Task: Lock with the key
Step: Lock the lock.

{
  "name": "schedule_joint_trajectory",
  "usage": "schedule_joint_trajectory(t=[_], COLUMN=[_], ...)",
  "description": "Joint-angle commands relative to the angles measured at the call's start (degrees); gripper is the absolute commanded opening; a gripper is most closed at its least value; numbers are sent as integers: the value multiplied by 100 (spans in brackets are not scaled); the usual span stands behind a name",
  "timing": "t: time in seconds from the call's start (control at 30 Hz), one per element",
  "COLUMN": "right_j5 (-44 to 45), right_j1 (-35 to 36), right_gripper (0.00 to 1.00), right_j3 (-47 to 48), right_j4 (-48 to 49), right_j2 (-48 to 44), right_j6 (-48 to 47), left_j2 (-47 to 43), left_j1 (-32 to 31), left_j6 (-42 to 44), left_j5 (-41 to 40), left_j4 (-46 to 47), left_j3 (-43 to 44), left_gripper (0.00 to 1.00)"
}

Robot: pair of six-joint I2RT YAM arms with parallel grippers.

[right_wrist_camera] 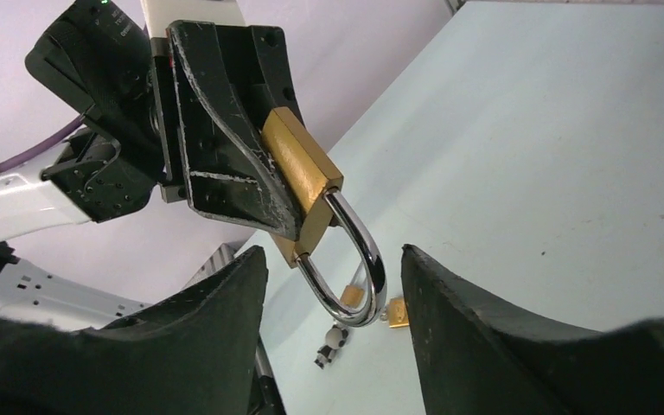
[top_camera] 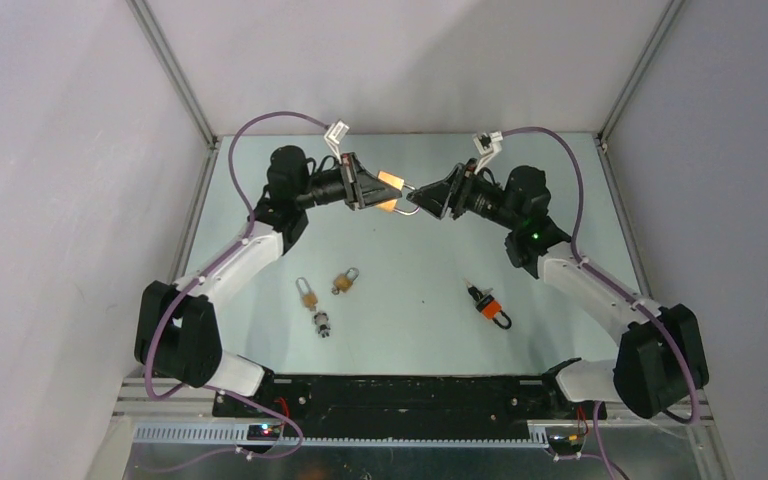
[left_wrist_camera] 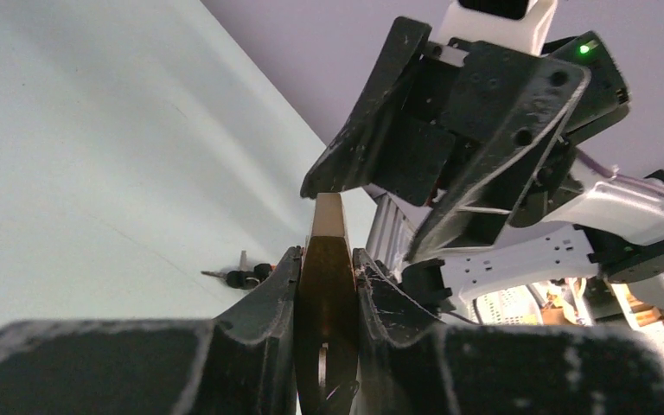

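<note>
A brass padlock (top_camera: 391,181) hangs above the back of the table, and my left gripper (top_camera: 392,195) is shut on its body (left_wrist_camera: 327,277). The padlock's body (right_wrist_camera: 298,169) shows in the right wrist view, where its steel shackle (right_wrist_camera: 356,259) points at my right gripper (right_wrist_camera: 330,255). That gripper stands open, one finger on each side of the shackle without touching it. In the top view the right gripper (top_camera: 419,200) faces the left one. A bunch of black-headed keys (top_camera: 488,305) lies on the table at the right and also shows as the keys (left_wrist_camera: 242,277) in the left wrist view.
Two small brass padlocks (top_camera: 307,293) (top_camera: 345,281) lie left of centre, with a small silver and black key bunch (top_camera: 322,323) just below them. Frame posts and walls close in the table's back and sides.
</note>
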Motion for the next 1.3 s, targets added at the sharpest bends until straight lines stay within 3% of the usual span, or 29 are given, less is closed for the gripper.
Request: schedule_joint_trajectory(t=[0.0,0.13,0.27,0.3,0.33,0.4,0.43,0.53,0.57,0.67,0.83,0.97,1.27], right_j5=[-285,-618,-892,-953,-987,-1066,-1074,-998,-992,-929,-539,-564,-506], right_j1=[33,18,-53,-79,-93,-149,-159,-202,-199,-139,147,232,498], right_gripper=[56,40,33,30,18,2,0,0,0,0,0,0,0], right_j3=[11,10,22,23,54,129,155,182,186,184,183,252,480], right_j4=[706,1072,1448,1548,1589,1714,1731,1523,1445,928,-3,-939,-2117], right_j2=[189,350,466,488,534,566,561,344,190,-190,-944,-1249,-1309], right_j6=[331,568,843,877,951,1037,1017,659,341,-391,-2069,-2970,-4176], left_j2=[-290,-248,-235,-234,-240,-255,-272,-375,-402,-575,-800,-825,-824], left_j1=[60,73,75,75,71,62,65,82,96,206,453,540,354], left_j6=[-562,-763,-923,-963,-981,-979,-946,-485,-382,245,1648,2858,3028], left_j5=[-5,-28,-36,-37,-16,18,38,254,312,408,337,500,2005], left_j4=[921,1154,1409,1500,1549,1663,1702,1711,1712,1708,1418,411,153], left_j3=[444,482,459,452,435,397,381,324,292,79,-228,57,-76], left_gripper=[0,0,0,1,2,10,20,45,58,75,81,82,82])
